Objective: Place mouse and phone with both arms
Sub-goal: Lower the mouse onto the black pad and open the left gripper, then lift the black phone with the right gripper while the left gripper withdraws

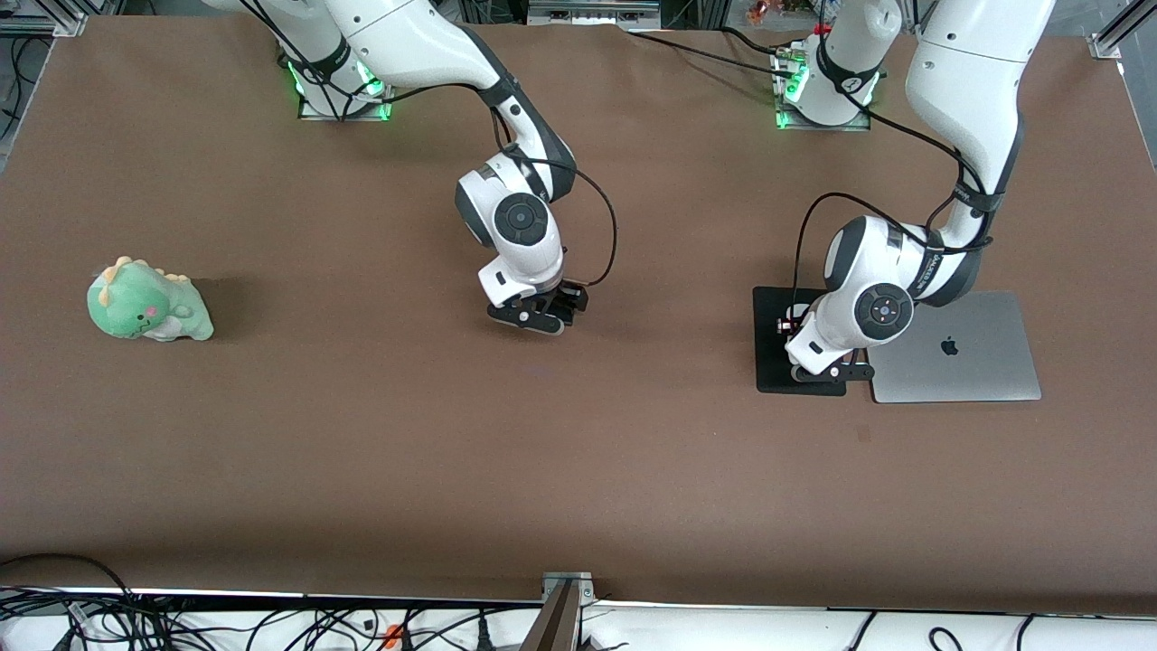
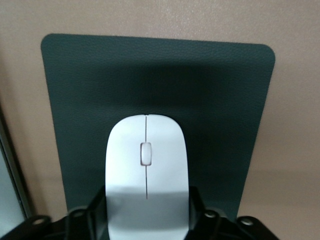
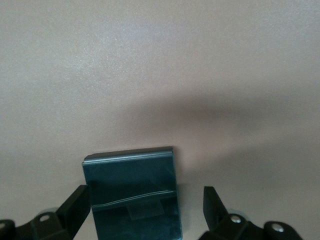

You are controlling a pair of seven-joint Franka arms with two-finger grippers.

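Note:
The white mouse (image 2: pixel 146 165) sits over the large matte black pad (image 2: pixel 220 100) and is being let go at its rear between both fingers of my left gripper (image 2: pixel 147 220). In the front view, my left gripper (image 1: pixel 827 369) is low over the pad (image 1: pixel 773 334) and hides the mouse. The black phone (image 3: pixel 132 185) lies flat on the brown table under my right gripper (image 3: pixel 145 197). One finger (image 3: pixel 75 205) is at the phone's edge, and the other stands apart from it with a gap. In the front view, my right gripper (image 1: pixel 538 318) is low over the table's middle and hides the phone.
A closed silver laptop (image 1: pixel 967 353) lies beside the pad, toward the left arm's end. A green dinosaur plush (image 1: pixel 149 303) sits toward the right arm's end of the table. Cables run along the table edge nearest the front camera.

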